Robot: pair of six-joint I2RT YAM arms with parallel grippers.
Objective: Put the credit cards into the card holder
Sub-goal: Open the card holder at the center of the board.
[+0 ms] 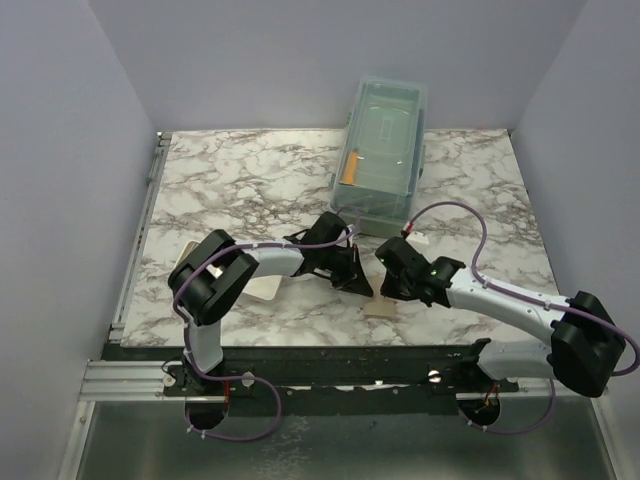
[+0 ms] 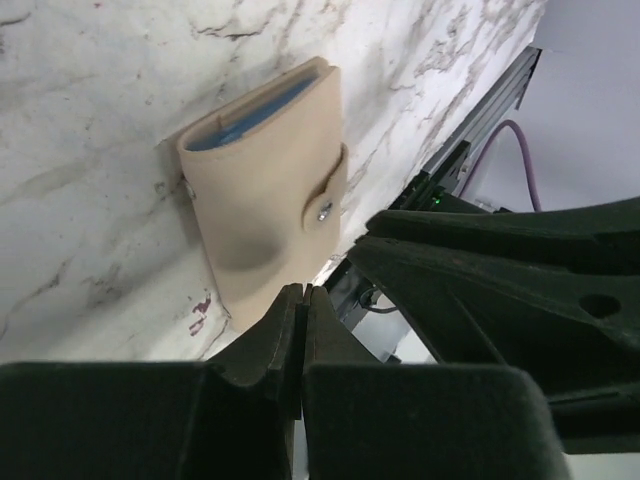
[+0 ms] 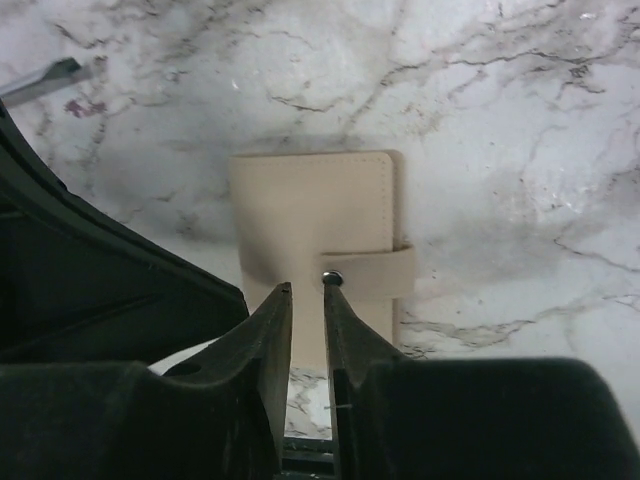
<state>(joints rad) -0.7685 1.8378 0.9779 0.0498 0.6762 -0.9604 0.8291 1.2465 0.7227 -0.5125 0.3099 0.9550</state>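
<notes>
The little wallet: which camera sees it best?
The left wrist view. There the card holder shows almost whole, with its blue lining and snap strap. In the right wrist view the fingers of the right gripper cover its lower edge. The top view shows only a small tan patch.

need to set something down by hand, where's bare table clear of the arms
Bare marble on the table at far left, between the left rail and the clear box; also right of the box. Crowded near centre: left gripper and right gripper hang by the card holder.
</notes>
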